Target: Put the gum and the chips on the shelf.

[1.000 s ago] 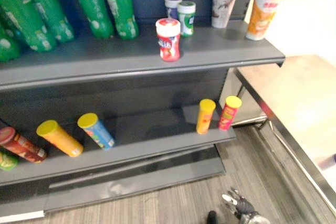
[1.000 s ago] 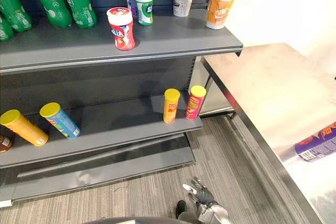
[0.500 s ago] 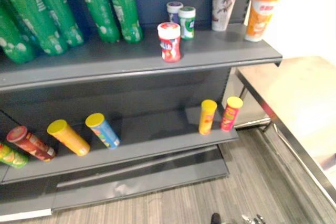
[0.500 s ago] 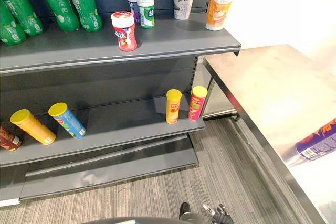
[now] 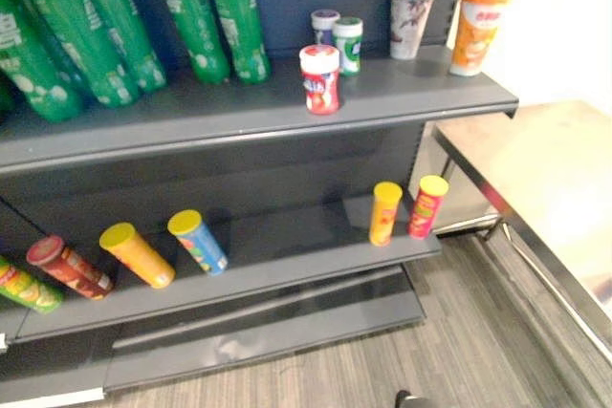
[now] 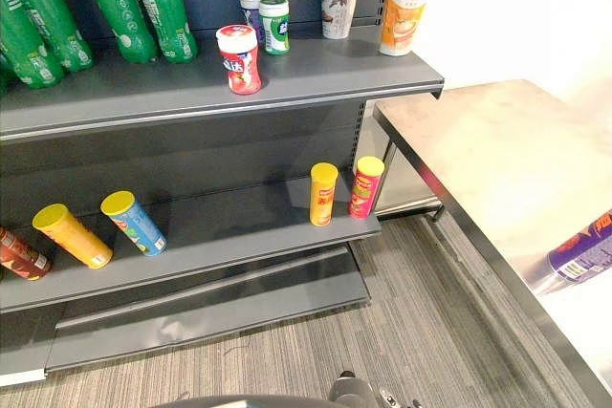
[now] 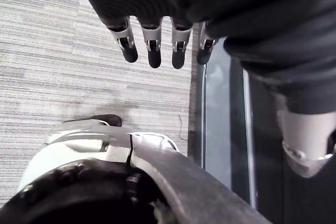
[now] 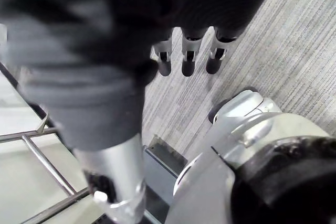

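Hanging low over the striped grey carpet (image 7: pixel 63 51), your left hand (image 7: pixel 151 43) has straight, loosely spread fingers and holds nothing, with the shelf unit's base (image 7: pixel 216 124) just beside it. Your right hand (image 8: pixel 188 56) hangs the same way, relaxed and empty. Ahead of and well above both hands, the red gum bottle (image 5: pixel 319 78) stands upright near the front edge of the upper shelf (image 5: pixel 421 102). Lower down, a yellow chips can (image 5: pixel 384 212) and a red chips can (image 5: pixel 426 205) stand side by side at the lower shelf (image 5: pixel 287 265)'s right end. Off to your right hand's side, a purple can (image 6: pixel 581 251) stands on the steel table (image 6: pixel 478 150).
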### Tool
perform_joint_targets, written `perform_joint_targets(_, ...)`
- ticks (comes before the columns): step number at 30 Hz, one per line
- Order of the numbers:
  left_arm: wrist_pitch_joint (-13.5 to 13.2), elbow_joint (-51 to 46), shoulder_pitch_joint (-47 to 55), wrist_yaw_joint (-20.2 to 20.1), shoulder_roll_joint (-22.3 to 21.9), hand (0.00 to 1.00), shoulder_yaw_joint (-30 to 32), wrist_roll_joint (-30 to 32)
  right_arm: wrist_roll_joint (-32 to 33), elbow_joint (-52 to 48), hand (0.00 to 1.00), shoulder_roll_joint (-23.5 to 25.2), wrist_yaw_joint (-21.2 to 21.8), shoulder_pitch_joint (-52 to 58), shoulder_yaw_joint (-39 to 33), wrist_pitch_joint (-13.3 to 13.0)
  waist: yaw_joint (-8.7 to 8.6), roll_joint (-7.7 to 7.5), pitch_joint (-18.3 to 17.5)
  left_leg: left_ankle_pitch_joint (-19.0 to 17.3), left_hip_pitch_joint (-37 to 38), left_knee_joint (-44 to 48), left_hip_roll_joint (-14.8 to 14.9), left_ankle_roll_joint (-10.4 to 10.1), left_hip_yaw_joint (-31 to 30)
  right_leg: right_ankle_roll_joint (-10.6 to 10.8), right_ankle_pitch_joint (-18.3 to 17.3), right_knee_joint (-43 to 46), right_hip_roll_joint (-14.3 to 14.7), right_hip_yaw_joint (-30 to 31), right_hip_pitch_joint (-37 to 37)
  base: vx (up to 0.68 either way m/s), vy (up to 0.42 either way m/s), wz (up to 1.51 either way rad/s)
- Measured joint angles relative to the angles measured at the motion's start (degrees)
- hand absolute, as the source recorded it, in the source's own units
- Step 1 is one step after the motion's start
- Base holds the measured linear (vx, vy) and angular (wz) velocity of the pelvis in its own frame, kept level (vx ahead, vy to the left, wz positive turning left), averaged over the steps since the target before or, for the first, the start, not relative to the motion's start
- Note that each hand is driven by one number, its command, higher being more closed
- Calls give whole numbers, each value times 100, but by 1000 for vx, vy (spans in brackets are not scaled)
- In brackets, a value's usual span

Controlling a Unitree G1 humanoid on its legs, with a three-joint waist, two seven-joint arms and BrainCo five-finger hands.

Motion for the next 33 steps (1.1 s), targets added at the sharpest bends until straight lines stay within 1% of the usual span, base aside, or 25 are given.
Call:
perform_joint_targets(6,1,-18,-1,15,0,0,107,-134,2,-63,0,62,-29,-9,1,-40,14,-74,98,-241,-97,346,106,-17,43,-20,-152,176,-8,18,-48,27,9,-3)
perform_joint_targets(7,1,-36,0,21,6,0,113,-135,2,-88,0,83,-60,-9,0,-64,16,-90,114,-282,-97,397,121,-21,45,9,-196,240,-11,15,-55,76,1,1)
perform_joint_targets(10,-2,-122,0,21,7,0,113,-129,14,-288,0,135,-132,-16,-1,-133,18,-104,167,-468,-275,761,215,15,66,52,-256,407,-12,5,-166,81,13,-3)
perform_joint_targets(12,-2,-131,-67,20,10,0,114,-121,67,-473,0,169,-156,-20,-8,-153,19,-83,292,-602,-318,997,280,20,114,57,-257,501,-26,-61,-168,62,30,-4)
perform_joint_targets(13,3,-131,-104,30,25,0,113,-110,110,-572,0,211,-177,-7,-20,-154,13,-122,320,-676,-385,1157,326,27,200,79,-240,534,-44,-92,-202,21,67,-9)
perform_joint_targets(14,31,-180,-115,55,41,0,114,-89,204,-701,0,287,-199,4,-41,-157,12,-101,339,-715,-376,1250,386,26,412,150,-183,639,-66,-109,-254,-3,77,-15)
perform_joint_targets(15,52,-222,-108,68,43,0,118,-82,258,-739,0,326,-200,12,-58,-168,11,-112,356,-730,-356,1274,420,41,496,172,-124,699,-65,-138,-291,-33,93,-32)
perform_joint_targets(16,66,-242,-110,57,37,0,152,53,329,-802,0,359,-193,35,-103,-173,12,-93,355,-743,-328,1324,519,57,738,139,87,763,-26,-245,-401,-45,73,-36)
perform_joint_targets(17,70,-247,-119,57,27,0,174,114,330,-846,0,378,-182,45,-137,-173,12,-38,379,-742,-278,1321,576,58,890,114,215,741,17,-288,-455,-48,108,-70)
perform_joint_targets(18,107,-329,-122,53,-6,0,239,163,328,-983,0,425,-147,50,-208,-179,4,-17,393,-732,-180,1302,725,72,1361,-26,499,584,118,-507,-492,-68,103,-103)
perform_joint_targets(19,131,-365,-92,39,-25,0,348,153,318,-1091,0,442,-107,2,-211,-179,19,-29,385,-735,-117,1282,825,79,1803,-300,416,791,93,-920,-594,-97,98,-128)
perform_joint_targets(20,160,-356,-102,44,-30,0,391,138,316,-1130,0,437,-81,-17,-212,-180,6,-37,388,-735,-34,1236,846,79,2077,-584,177,1341,-67,-1348,-737,-56,54,-136)
perform_joint_targets(21,180,-355,-97,69,-39,0,371,113,308,-1095,0,412,-5,-55,-221,-182,7,-2,400,-718,93,1214,911,64,2387,-780,49,1837,-279,-1890,-710,9,25,-114)
perform_joint_targets(22,177,-364,-95,72,-39,0,369,107,305,-1043,0,406,34,-78,-216,-183,17,-6,399,-706,181,1231,930,44,2565,-845,46,1962,-370,-2144,-631,82,12,-148)
perform_joint_targets(23,180,-359,-102,78,-11,0,381,75,274,-881,0,402,100,-183,-192,-188,20,-98,389,-704,280,1402,894,47,2820,-1029,87,1842,-340,-2459,-565,29,-45,-181)
perform_joint_targets(24,190,-300,-117,75,25,0,421,62,256,-744,0,339,133,-335,-20,-202,47,-177,397,-695,105,1642,1004,298,2779,-1543,386,1226,-38,-2455,-556,-33,-59,-196)
perform_joint_targets(25,183,-281,-159,69,38,0,425,50,247,-642,0,308,144,-469,67,-224,93,-142,360,-805,-71,1534,943,406,2673,-1587,601,674,214,-2231,-503,-207,-95,-188)
perform_joint_targets(26,135,-315,-268,70,-26,0,413,29,217,-589,0,210,167,-666,44,-251,79,-27,392,-317,-183,862,850,378,2657,-1528,-123,1389,68,-2545,-549,-211,-62,-126)
perform_joint_targets(27,129,-343,-302,80,-3,0,399,20,218,-504,0,186,164,-694,39,-253,32,-86,390,-307,-167,898,800,287,2780,-1254,-509,1878,-208,-2720,-476,-166,-86,-109)
perform_joint_targets(28,166,-316,-362,111,88,0,364,19,216,-416,0,175,235,-698,62,-258,22,-125,387,-339,-158,1065,806,307,2937,-864,-808,1862,-439,-2872,-65,-36,-110,-88)
perform_joint_targets(29,175,-311,-383,116,101,0,383,18,215,-422,0,177,272,-719,107,-260,49,-208,395,-394,-127,1224,856,241,3120,-696,-864,1515,-350,-3022,70,-18,-124,-86)
perform_joint_targets(30,178,-281,-386,115,102,0,385,19,212,-440,0,163,276,-744,153,-263,56,-165,395,-396,-123,1253,888,238,3166,-668,-847,1199,-197,-3060,173,-26,-179,-102)
perform_joint_targets(31,179,-238,-384,117,80,0,389,21,206,-440,0,137,276,-804,274,-288,50,-112,386,-395,-66,1248,973,239,3262,-581,-766,338,204,-2925,454,-69,-166,-78)
perform_joint_targets(32,188,-224,-385,114,42,0,387,27,205,-432,0,122,261,-838,305,-282,37,-59,405,-394,-66,1281,1048,238,3279,-604,-630,82,348,-2848,513,-54,-135,-71)
perform_joint_targets(33,189,-225,-375,113,40,0,385,30,206,-434,0,122,256,-837,307,-282,30,-51,400,-371,-66,1293,1067,217,3293,-601,-598,-38,404,-2823,552,-105,-55,-34)
